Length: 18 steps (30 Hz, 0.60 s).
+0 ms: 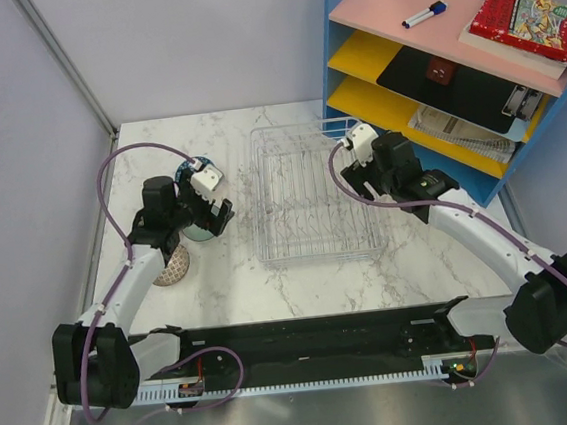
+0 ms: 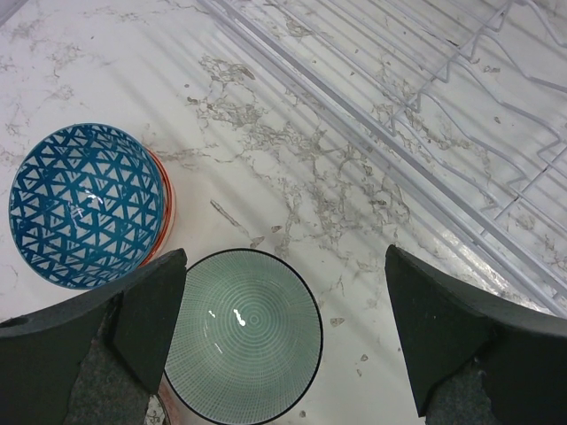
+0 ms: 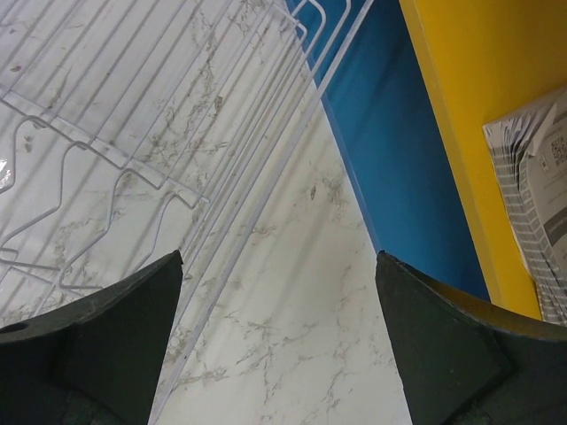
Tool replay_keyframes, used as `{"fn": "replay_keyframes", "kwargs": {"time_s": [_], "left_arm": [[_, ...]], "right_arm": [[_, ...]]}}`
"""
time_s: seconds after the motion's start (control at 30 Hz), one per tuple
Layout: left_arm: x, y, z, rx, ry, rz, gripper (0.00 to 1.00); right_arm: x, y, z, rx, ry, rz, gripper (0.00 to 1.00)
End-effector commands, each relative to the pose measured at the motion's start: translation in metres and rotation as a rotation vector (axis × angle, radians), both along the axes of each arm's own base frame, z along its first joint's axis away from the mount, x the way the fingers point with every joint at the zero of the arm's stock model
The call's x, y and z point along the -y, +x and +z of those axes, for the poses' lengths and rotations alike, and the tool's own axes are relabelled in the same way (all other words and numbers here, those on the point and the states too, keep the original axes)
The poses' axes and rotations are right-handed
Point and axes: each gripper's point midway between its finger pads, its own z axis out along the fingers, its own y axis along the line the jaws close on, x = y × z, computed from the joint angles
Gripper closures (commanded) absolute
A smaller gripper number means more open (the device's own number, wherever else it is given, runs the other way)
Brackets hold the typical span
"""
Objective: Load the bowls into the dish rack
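Silvery wire dish rack (image 1: 314, 194) sitting flat mid-table, long axis and wires running near-to-far. Green bowl (image 2: 244, 336) and blue-patterned bowl (image 2: 87, 205) just off its left edge, some bare marble (image 2: 292, 177) between. Left gripper (image 2: 283, 266) spread wide over green bowl. Right gripper (image 3: 279, 266) gaping too, over rack's right edge, blue shelf (image 3: 390, 159) pretty close.

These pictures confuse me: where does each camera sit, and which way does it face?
Top external: above and behind, looking down on the table; both arms show.
Left wrist: down past the open left gripper at a green bowl and blue bowl.
Right wrist: down past the open right gripper at the shelf unit.
All share the dish rack.
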Motion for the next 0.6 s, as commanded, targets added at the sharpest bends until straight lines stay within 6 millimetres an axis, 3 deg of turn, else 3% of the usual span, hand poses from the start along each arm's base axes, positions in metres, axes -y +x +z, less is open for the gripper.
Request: {"fn": "replay_keyframes", "kwargs": {"time_s": [0.0,0.13,0.57], "left_arm": [[0.004,0.003,0.003,0.011,-0.024,-0.007,0.00],[0.005,0.002,0.002,0.009,-0.024,-0.012,0.00],[0.004,0.004,-0.003,-0.004,-0.017,-0.015,0.00]], "right_arm": [[0.013,0.015,0.002,0.025,0.026,-0.116,0.03],[0.013,0.018,-0.014,-0.019,0.006,-0.123,0.03],[0.005,0.013,-0.032,-0.090,0.009,-0.080,0.04]]}}
